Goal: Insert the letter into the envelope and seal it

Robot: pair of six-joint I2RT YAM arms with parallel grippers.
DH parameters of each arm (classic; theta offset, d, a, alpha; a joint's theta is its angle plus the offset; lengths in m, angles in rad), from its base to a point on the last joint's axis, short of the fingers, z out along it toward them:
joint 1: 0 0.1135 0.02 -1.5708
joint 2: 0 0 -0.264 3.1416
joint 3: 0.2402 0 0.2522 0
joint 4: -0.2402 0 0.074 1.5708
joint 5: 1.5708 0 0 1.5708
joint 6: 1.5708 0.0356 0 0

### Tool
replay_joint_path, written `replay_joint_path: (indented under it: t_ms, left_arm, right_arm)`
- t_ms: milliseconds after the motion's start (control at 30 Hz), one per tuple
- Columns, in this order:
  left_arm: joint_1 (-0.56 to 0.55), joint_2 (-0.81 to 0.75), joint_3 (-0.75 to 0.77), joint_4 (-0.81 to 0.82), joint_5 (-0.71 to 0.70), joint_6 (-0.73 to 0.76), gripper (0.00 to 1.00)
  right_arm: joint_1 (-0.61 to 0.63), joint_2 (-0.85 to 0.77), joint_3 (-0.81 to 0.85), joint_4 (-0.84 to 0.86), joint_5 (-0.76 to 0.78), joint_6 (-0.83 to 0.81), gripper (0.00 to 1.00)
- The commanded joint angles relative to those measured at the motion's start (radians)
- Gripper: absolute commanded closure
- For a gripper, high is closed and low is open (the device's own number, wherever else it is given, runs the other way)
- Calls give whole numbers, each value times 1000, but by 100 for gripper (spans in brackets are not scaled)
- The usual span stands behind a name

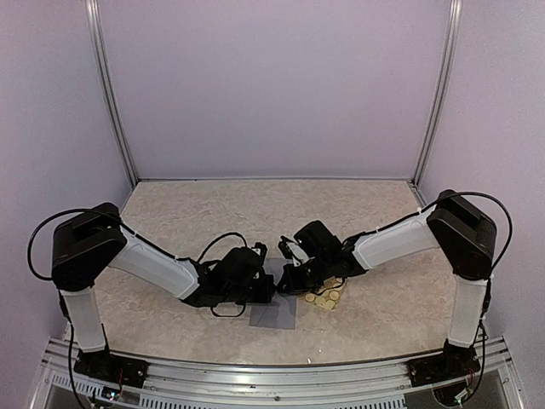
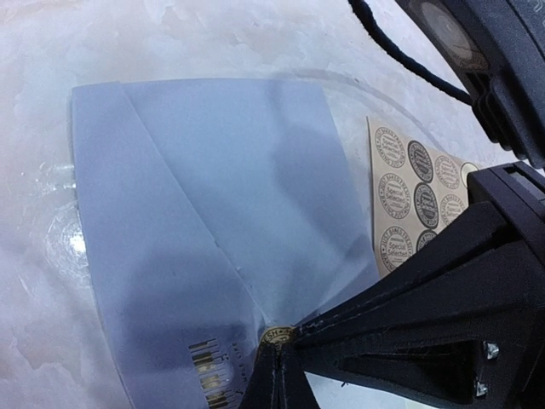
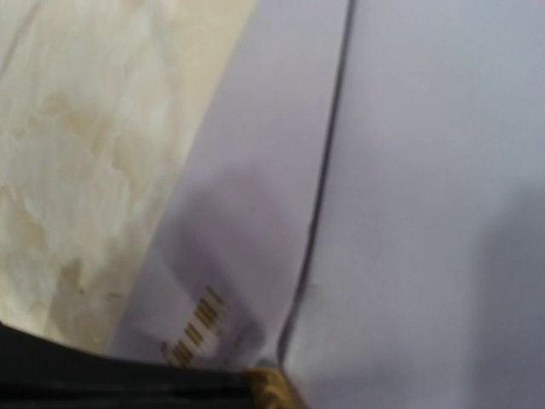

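Starting on the left: the left gripper [image 1: 266,294] is seen reached in over the middle of the table [image 1: 255,204]. Its jaws are squeezed fully together and nothing can be seen clamped between them. The tips are lowered right by the point of the flap.

The envelope [image 2: 213,187] is laid flat by the table's near edge, roughly midway between the two arm bases, and from above it's partly hidden under both grippers. Its triangular flap is folded down over the back. A small gold spot [image 2: 277,335] can be made out at the flap's point, next to a little printed barcode [image 2: 209,368]. What that gold bit actually is can't be told.

Further right, the right gripper [image 1: 289,279] is held low over the same envelope, jaws pressed together too, nothing seen gripped. Its wrist view is pretty much filled with blurry grey paper.

The tan sticker sheet [image 2: 417,196] is lying just beside the envelope's right edge; whether they're touching can't be told.
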Motion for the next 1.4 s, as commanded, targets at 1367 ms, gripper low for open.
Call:
replay_joint_path:
  t_ms: [1367]
  left_arm:
    - [-14, -12, -155, -191, -58, -53, 100]
  right_arm:
    - [-42, -49, -119, 64, 183, 187, 100]
